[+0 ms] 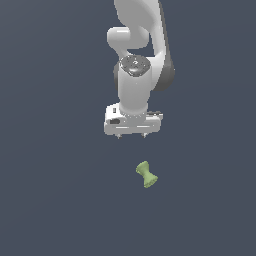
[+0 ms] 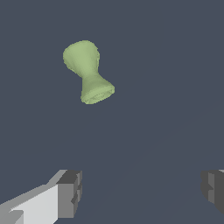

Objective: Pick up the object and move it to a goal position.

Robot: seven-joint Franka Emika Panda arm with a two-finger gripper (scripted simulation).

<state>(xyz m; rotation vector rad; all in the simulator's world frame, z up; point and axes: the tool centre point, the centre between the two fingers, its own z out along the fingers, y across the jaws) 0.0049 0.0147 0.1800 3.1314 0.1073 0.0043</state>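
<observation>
The object [image 1: 146,174] is a small light-green spool with flared ends and a narrow waist, lying on its side on the dark floor. In the exterior view it rests below and slightly toward that view's right of my white gripper [image 1: 132,136], which hangs above the floor, apart from it. The wrist view shows the object [image 2: 87,72] lying well ahead of my gripper [image 2: 140,192]. Its grey fingertips [image 2: 70,192] stand wide apart with nothing between them, so it is open.
The white arm [image 1: 142,45] rises behind the gripper in the exterior view. A flat dark grey-blue floor [image 1: 60,200] fills everything else in both views.
</observation>
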